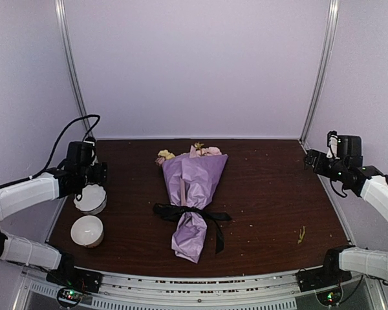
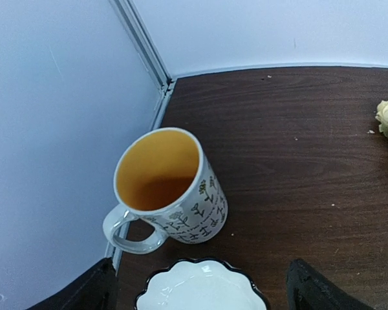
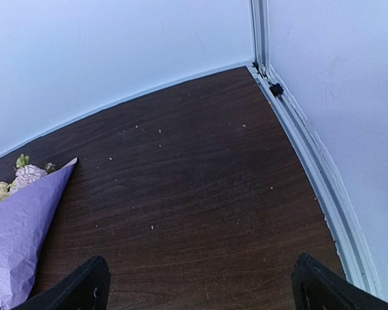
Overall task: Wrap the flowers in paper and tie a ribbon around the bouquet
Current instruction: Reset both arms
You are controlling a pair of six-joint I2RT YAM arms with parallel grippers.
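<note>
**Bouquet**: one, lying flat at centre of table. Long axis 12–6 o'clock, blooms to 12, tapered foot to 6, short of front edge.
**Flowers**: cream and pink heads showing above paper, one lilac cone.
**Ribbon**: one, black, tied round waist, tails toward 4.
**At 9, by left edge:** one scalloped dish, one bowl, one mug, probably hidden under arm in overhead view.
**At 3:** open tabletop to right rail, one yellowish scrap.
**Left gripper**: fingers spread wide above dish, holding nothing.
**Right gripper**: fingers wide apart, empty.

You are losing the dish past the left wrist view's bottom edge; the paper is probably hiding the stems.
</note>
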